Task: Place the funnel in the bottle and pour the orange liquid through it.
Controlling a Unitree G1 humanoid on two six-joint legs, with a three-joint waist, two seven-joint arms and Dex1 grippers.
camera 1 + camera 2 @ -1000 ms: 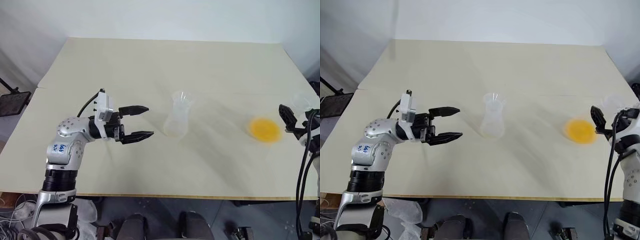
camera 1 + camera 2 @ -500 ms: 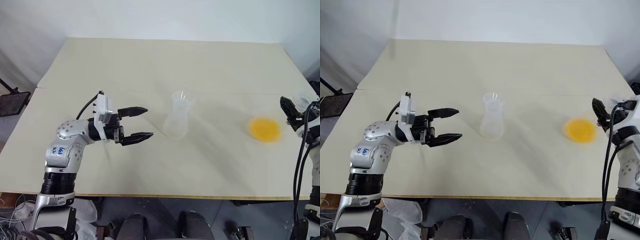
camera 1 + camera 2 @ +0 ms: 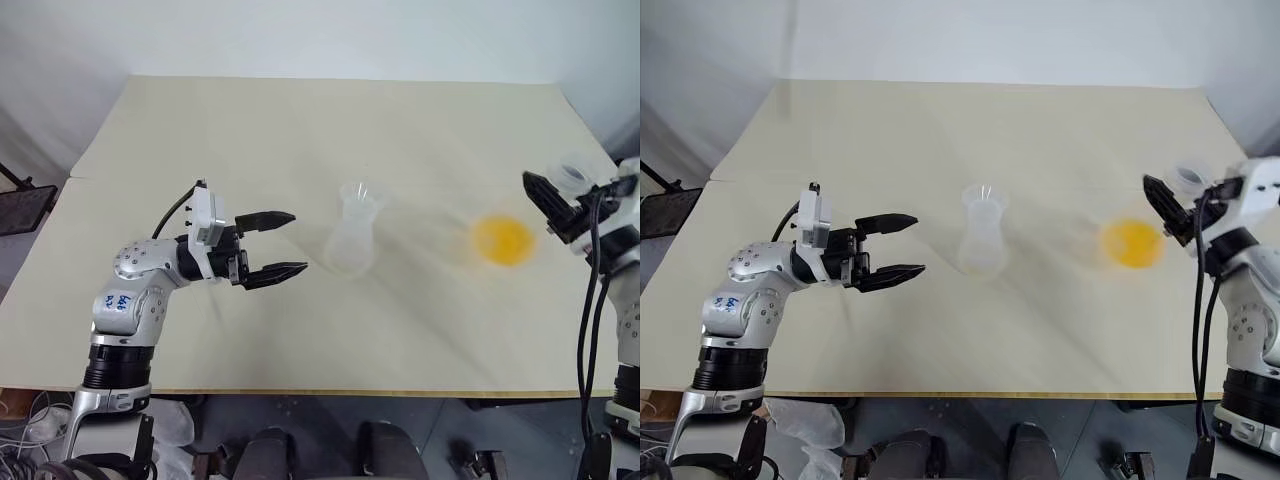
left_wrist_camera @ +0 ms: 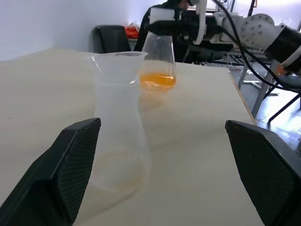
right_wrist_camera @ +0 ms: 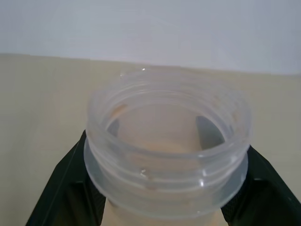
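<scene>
Flask (image 3: 520, 225) of orange liquid (image 3: 503, 240) leftward

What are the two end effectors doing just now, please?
Left end effector: open, holding nothing.
Right end effector: shut on the neck of the flask of orange liquid.

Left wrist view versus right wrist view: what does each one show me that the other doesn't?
Left wrist view: the left gripper, open, facing the bottle with the funnel seemingly seated in its neck, and beyond it the orange liquid lying low in the broader flask.
Right wrist view: a close look into that flask's ridged mouth, with black fingers on either side.
Shared: the broader flask, gripped at its neck by the right gripper, and the beige table.
</scene>
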